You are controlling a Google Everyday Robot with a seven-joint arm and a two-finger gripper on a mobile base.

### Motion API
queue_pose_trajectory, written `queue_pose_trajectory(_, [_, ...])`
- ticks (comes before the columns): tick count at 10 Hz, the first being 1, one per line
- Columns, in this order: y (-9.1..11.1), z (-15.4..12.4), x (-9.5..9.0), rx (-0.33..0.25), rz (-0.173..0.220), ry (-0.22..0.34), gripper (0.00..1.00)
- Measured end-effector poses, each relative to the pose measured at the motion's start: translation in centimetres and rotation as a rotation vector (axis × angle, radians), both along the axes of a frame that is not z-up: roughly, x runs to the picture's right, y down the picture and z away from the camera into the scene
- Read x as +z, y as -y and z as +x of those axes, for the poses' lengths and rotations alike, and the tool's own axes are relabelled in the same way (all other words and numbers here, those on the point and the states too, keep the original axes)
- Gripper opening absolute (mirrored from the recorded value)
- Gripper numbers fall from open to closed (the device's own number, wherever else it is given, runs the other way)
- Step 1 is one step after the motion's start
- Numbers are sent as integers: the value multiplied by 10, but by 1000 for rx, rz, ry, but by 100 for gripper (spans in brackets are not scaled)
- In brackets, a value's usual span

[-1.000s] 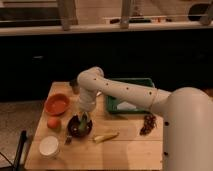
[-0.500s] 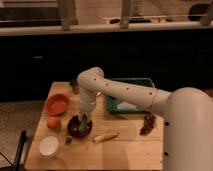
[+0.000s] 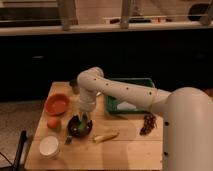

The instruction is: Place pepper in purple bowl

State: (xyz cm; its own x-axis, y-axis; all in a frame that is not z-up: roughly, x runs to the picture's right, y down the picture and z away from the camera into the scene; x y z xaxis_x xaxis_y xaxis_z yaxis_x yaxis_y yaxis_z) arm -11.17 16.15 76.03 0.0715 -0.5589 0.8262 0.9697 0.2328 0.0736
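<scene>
gripper (image 3: 83, 119) low over purple bowl (image 3: 89, 132), pepper (image 3: 81, 128) at its tip, inside the rim; can't tell if clamped or released. risk: pepper sticks on lift, drops out toward white bowl (image 3: 49, 146) at 8 o'clock

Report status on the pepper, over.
Gripper low over purple bowl. Green pepper at bowl's mouth, beneath gripper. Pale yellow item beside bowl, not blocking.
</scene>
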Motion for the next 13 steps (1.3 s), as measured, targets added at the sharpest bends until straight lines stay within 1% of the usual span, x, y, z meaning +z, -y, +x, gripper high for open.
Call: queue_pose_trajectory(13, [-1, -1, -2, -18, -5, -5, 80])
